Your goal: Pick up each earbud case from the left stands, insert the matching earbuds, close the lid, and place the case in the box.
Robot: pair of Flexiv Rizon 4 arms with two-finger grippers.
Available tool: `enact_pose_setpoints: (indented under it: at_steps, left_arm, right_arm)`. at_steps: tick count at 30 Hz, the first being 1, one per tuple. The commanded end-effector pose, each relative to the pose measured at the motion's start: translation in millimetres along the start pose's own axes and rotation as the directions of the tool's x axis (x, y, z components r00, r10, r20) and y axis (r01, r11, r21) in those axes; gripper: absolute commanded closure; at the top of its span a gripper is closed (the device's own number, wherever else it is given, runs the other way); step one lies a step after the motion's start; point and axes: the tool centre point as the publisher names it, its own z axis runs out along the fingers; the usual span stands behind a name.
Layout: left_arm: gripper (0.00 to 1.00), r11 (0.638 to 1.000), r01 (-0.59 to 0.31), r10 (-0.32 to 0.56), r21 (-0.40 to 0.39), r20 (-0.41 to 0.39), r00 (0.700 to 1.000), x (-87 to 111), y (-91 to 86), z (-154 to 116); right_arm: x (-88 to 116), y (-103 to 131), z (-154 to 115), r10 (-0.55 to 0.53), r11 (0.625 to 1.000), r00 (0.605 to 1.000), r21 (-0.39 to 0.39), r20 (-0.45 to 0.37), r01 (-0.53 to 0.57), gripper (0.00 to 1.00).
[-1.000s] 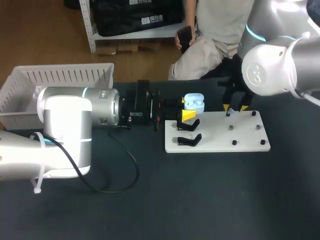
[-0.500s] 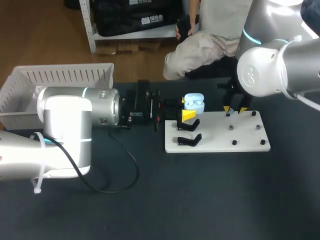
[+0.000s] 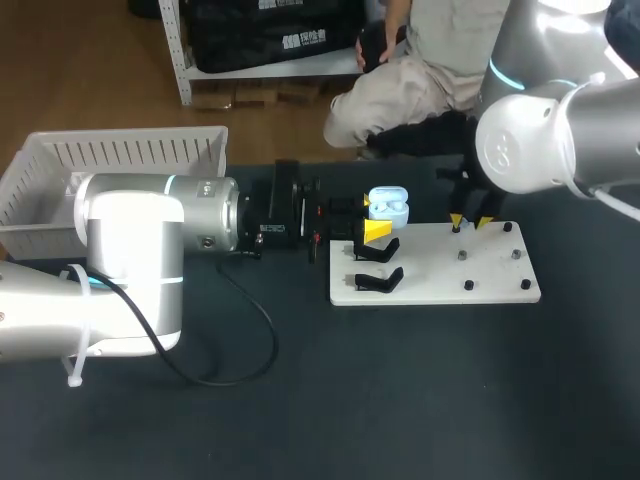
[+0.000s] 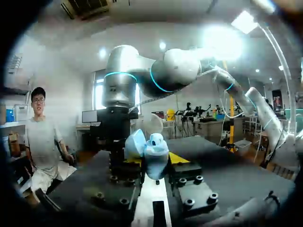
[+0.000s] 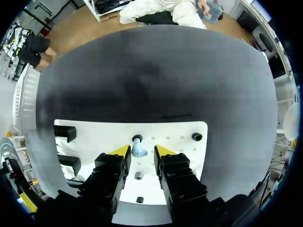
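Not much to the room from my seat. Everything sits on a dark, matte table (image 3: 400, 400) that takes up most of the head view. Behind its far edge there's a warm brown wooden floor (image 3: 90, 70), with a white metal shelf rack (image 3: 183, 60) standing on it and big black bags (image 3: 270, 30) parked on its low shelf. The left wrist view looks up at a pale ceiling with bright panel lights (image 4: 244, 21) and a vent (image 4: 85, 7). Lighting's even, no harsh shadows on the tabletop.
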Motion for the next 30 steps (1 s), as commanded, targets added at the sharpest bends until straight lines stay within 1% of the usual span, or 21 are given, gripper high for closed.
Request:
enact_pose_setpoints:
  at_steps: [1, 7, 10, 11, 12, 15, 20, 25, 30]
  left_arm:
    - [1.0, 1.0, -0.003, 0.003, -0.005, 0.003, 1.0, 0.6, -0.8, 0.8]
    - [1.0, 1.0, -0.003, 0.003, -0.005, 0.003, 1.0, 0.6, -0.8, 0.8]
    - [1.0, 1.0, -0.003, 0.003, -0.005, 0.003, 1.0, 0.6, -0.8, 0.8]
    - [1.0, 1.0, -0.003, 0.003, -0.005, 0.003, 1.0, 0.6, -0.8, 0.8]
    - [1.0, 1.0, -0.003, 0.003, -0.005, 0.003, 1.0, 0.6, -0.8, 0.8]
    - [1.0, 1.0, -0.003, 0.003, -0.005, 0.003, 1.0, 0.6, -0.8, 0.8]
    - [1.0, 1.0, -0.003, 0.003, -0.005, 0.003, 1.0, 0.6, -0.8, 0.8]
    - [1.0, 1.0, -0.003, 0.003, -0.005, 0.003, 1.0, 0.6, -0.8, 0.8]
    - [1.0, 1.0, -0.003, 0.003, -0.005, 0.003, 1.0, 0.6, -0.8, 0.8]
  right_arm:
    - [-3.7, 1.1, 2.2, 0.001, 1.0, 1.0, -0.003, -0.007, -0.001, 0.71]
    - [-5.3, 1.3, 2.3, 0.004, 1.0, 1.0, -0.007, -0.008, -0.004, 0.75]
    - [-5.1, 0.8, 3.0, 0.005, 1.0, 1.0, -0.005, -0.011, -0.005, 0.85]
    - [-4.9, 0.5, 3.2, 0.006, 1.0, 1.0, -0.004, -0.013, -0.006, 0.96]
    - [-4.7, 0.2, 3.2, 0.006, 1.0, 1.0, -0.003, -0.013, -0.006, 1.0]
    - [-3.5, -0.5, 0.8, 0.009, 1.0, 1.0, -0.004, -0.014, -0.009, 1.0]
    - [1.2, -1.2, -11.1, 0.016, 1.0, 1.0, -0.012, -0.005, -0.016, 1.0]
    - [11.7, -3.6, -32.6, 0.027, 0.999, 1.0, -0.028, 0.013, -0.027, 1.0]
    - [25.7, -5.0, -62.8, 0.043, 0.998, 0.998, -0.044, 0.043, -0.041, 1.0]
